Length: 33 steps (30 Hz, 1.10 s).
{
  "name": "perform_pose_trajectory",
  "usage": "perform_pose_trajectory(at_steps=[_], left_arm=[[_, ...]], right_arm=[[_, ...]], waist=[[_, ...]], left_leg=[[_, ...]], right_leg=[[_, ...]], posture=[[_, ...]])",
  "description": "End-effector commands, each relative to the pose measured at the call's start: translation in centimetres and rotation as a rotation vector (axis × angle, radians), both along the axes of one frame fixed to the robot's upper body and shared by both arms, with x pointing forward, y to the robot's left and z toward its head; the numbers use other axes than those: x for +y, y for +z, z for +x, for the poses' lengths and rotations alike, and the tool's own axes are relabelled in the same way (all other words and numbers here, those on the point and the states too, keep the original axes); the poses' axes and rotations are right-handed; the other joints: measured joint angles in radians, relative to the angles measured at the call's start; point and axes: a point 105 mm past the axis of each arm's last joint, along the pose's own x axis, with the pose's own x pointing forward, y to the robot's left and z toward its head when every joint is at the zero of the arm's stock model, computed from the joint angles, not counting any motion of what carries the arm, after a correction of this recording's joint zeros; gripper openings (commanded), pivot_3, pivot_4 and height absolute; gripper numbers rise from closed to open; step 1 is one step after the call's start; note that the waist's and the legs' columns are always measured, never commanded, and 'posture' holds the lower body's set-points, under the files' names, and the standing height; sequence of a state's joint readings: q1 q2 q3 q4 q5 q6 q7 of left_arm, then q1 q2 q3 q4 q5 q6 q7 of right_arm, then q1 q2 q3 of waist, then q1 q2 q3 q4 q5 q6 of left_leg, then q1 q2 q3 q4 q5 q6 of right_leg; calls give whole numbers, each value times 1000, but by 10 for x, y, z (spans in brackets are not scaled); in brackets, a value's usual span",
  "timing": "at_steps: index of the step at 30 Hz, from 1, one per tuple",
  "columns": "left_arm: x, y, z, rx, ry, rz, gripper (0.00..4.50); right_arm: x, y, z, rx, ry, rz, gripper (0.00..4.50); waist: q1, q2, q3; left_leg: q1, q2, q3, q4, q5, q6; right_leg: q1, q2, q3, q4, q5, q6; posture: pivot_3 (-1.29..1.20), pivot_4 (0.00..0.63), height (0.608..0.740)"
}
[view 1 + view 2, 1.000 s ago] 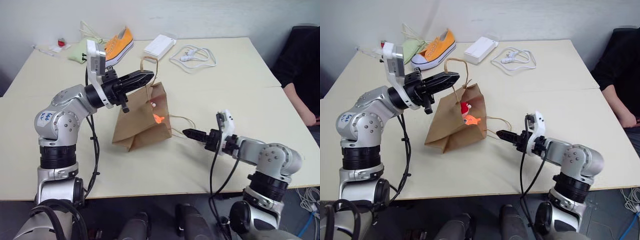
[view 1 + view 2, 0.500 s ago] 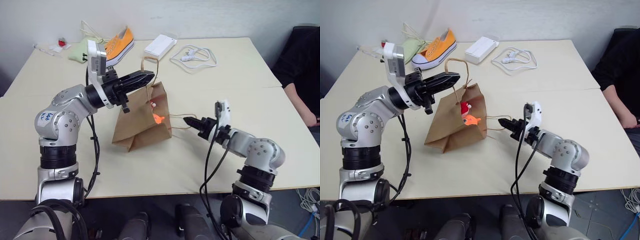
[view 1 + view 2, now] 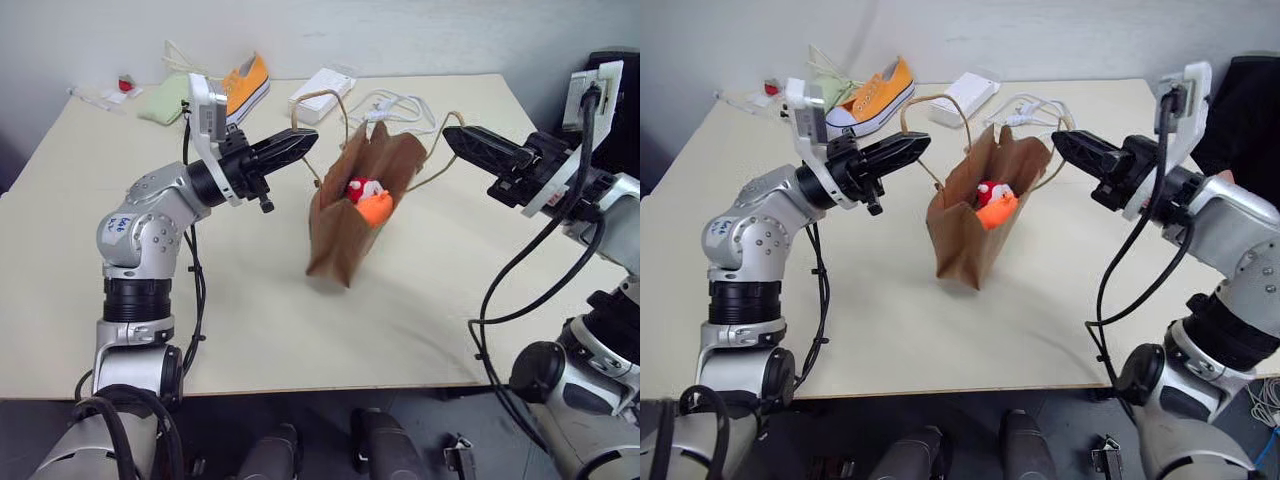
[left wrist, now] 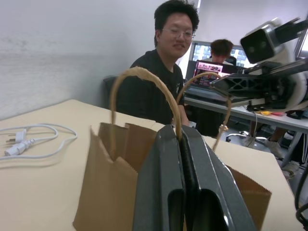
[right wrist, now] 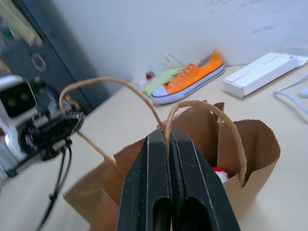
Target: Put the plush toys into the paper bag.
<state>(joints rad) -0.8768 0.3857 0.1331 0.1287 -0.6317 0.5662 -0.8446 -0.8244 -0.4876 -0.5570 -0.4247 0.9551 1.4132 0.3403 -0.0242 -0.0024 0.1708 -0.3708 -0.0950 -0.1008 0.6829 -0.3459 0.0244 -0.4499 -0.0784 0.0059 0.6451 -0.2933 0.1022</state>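
The paper bag (image 3: 352,215) is held up between the two arms, above the table (image 3: 430,300), with its mouth pulled open. Whether its bottom touches the table cannot be told. Inside the open mouth the plush toys are seen: the orange toy (image 3: 376,208) and the small red toy (image 3: 358,188), side by side and touching.

The left arm is stretched out from the left side, and its gripper (image 3: 308,139) is pointed toward the bag and a little upward. Its black fingers (image 4: 159,183) are pressed tight together on one loop handle (image 4: 139,77) of the bag.

The right arm is raised on the right side, and its gripper (image 3: 452,135) is pointed toward the bag from the other side. Its fingers (image 5: 144,187) are squeezed together on the other handle (image 5: 202,108).

On the far side of the table an orange sneaker (image 3: 246,80), a white box (image 3: 322,88) and a white cable (image 3: 395,103) are seen, well apart from the bag. A person (image 4: 166,82) is seated past the table.
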Motion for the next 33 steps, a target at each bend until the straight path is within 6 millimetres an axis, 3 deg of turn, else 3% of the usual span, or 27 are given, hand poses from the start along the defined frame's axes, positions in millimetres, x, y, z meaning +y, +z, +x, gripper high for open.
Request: perform_pose_trajectory(at_steps=[1,3,6,10,14,17,21,23,28,33], left_arm=[[-14,-13,2,-16,1,22,0],[-16,-18,1,3,2,7,200],[-7,-13,0,19,18,-31,937],[11,-5,-7,33,8,-26,2140],[29,-7,-31,54,-30,32,3432],[38,-17,-52,91,-61,96,4330],[36,-54,-58,110,-2,232,4423],[29,-62,-55,114,-3,231,4423],[10,-84,-49,132,-49,214,4500],[0,-92,-37,110,-16,215,4500]], right_arm=[[14,-24,1,-69,-90,-234,48],[11,-31,10,-81,-181,-230,13],[13,-25,8,-92,-173,-99,613],[21,-10,-20,-167,-32,-25,1957],[11,-11,-47,-182,20,-48,3336],[-1,-17,-64,-148,51,-65,3350],[-15,-61,-70,25,1,-242,3350],[-14,-78,-64,52,-20,-314,3350],[7,-114,-28,39,-64,-404,1728],[21,-127,1,-36,-109,-491,34]], waist=[[0,0,0],[-1,-1,0],[-4,-1,0],[-3,-1,0],[2,-1,0],[12,-1,0],[32,-1,0],[45,-1,0],[49,-2,0],[46,-2,0]], left_leg=[[0,0,0,0,0,0],[0,0,0,0,0,0],[0,0,2,1,0,0],[0,1,1,0,0,0],[0,1,0,-1,0,0],[0,1,-1,-1,-1,1],[2,1,-1,-1,-1,2],[3,1,0,0,-1,2],[3,0,1,1,1,3],[2,1,2,0,2,2]], right_leg=[[0,0,0,0,0,0],[1,0,0,0,0,0],[-1,0,2,2,0,0],[-2,1,1,1,0,0],[0,1,0,-1,0,0],[2,0,0,-3,0,0],[5,0,0,-9,0,0],[6,0,1,-9,1,1],[6,1,2,-11,4,1],[3,1,1,-10,4,0]], posture=[[0,150,740],[0,150,740],[0,150,740],[0,150,740],[0,150,740],[0,150,740],[0,150,740],[0,150,740],[0,150,740],[0,150,740]])
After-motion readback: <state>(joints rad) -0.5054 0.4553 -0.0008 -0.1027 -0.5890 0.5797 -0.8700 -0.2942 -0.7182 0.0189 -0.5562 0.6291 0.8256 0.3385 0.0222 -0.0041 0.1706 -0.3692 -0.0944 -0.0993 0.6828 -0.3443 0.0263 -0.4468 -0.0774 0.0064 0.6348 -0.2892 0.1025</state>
